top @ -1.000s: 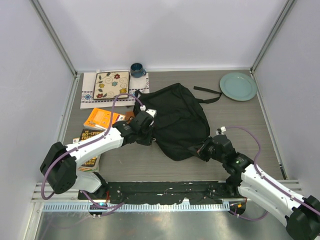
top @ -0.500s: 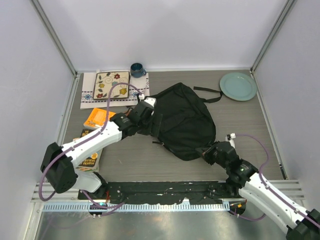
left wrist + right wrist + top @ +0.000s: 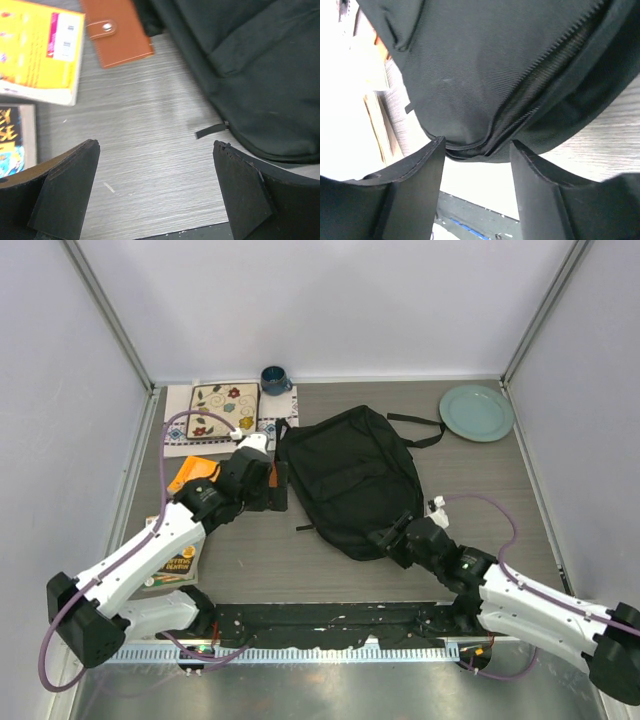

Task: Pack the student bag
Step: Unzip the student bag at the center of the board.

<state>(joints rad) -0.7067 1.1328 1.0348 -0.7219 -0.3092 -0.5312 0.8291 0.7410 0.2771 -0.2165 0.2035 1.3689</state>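
The student bag (image 3: 350, 480) lies flat in the middle of the table, black and soft, zipper seam along its near rim (image 3: 520, 100). My left gripper (image 3: 279, 486) stands open just left of the bag, touching nothing. In the left wrist view the left gripper (image 3: 155, 170) spans bare table, with the bag (image 3: 260, 70) to the upper right. My right gripper (image 3: 386, 538) is at the bag's near corner. In the right wrist view the right gripper (image 3: 477, 150) is open, the bag's rim right at its fingertips and not pinched.
A brown wallet (image 3: 117, 37) and a yellow book (image 3: 40, 50) lie left of the bag. A second book (image 3: 180, 560) sits under the left arm. At the back stand a patterned square plate (image 3: 222, 410), a blue mug (image 3: 273, 380) and a teal plate (image 3: 477, 412).
Both grippers opened and let go of the bag. The left arm drew back to the left, and the bag settled flat. The right gripper stayed at the near corner.
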